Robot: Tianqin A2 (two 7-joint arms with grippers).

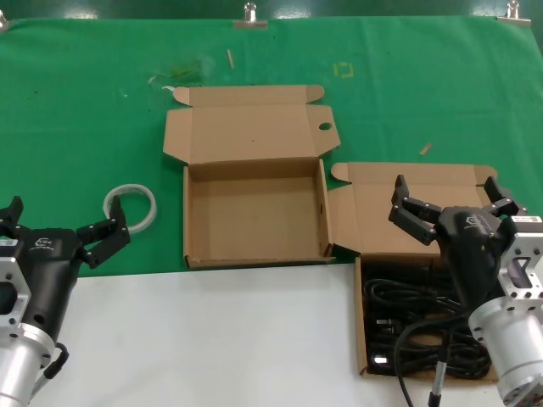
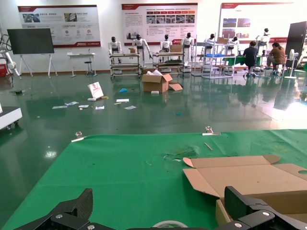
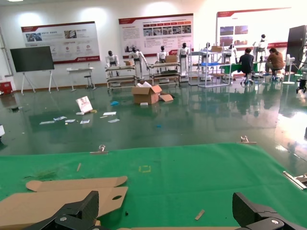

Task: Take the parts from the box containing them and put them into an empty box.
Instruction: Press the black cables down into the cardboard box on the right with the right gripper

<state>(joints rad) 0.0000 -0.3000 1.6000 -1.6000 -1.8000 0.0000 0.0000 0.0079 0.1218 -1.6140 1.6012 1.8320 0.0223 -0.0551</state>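
— Where are the parts?
— Lying coiled, black, in the full box at the robot's right, near the front edge of the work. Plugs and loops tangled together, filling the tray from wall to wall. One pale plug face showing at the near left corner.

— And the right gripper?
— Hanging over that same box, above the far end of the tray and the raised lid. Fingers spread wide, holding nothing. Cables just below and nearer the robot than the fingertips, partly hidden behind the wrist. Touching or apart: cannot tell from the head view.

— Seen from the right wrist?
— Only two dark fingertips far apart at the frame's edge, green cloth beyond, with the other box's lid in view.

— The empty box?
— Just beside the full one, toward the robot's left and a little farther back, on the green cloth. Lid folded open, brown floor bare, tuck flaps out, small round hole in the lid.

— The left gripper?
— Parked low at the robot's left, well apart from both boxes, fingers spread, empty. Close to a clear tape ring lying on the cloth.

— Anything else?
— White surface nearest the robot.
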